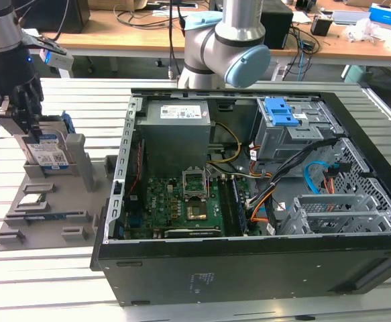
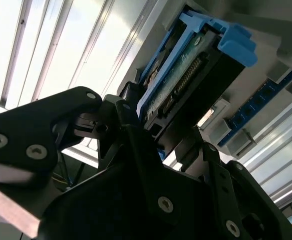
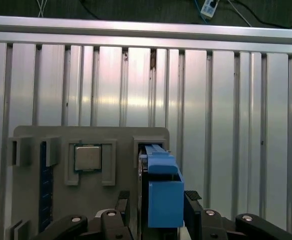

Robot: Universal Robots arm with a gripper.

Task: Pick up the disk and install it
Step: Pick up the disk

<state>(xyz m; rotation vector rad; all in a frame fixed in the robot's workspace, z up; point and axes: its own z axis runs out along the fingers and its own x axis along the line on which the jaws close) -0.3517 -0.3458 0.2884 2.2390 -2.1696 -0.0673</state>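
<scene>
In the exterior view's upper left, my gripper (image 1: 24, 124) straddles the disk (image 1: 51, 155), upright in its holder (image 1: 81, 164); whether my jaws clamp it, I cannot tell.

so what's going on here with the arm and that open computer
The robot arm's claw is at the top edge of the disk, which stands on edge in a grey holder on the table, at the exterior view's left. Whether the claw has closed on it cannot be told. The disk is not yet lifted out. The open computer case, with its drive cage, sits at the exterior view's right.
</scene>
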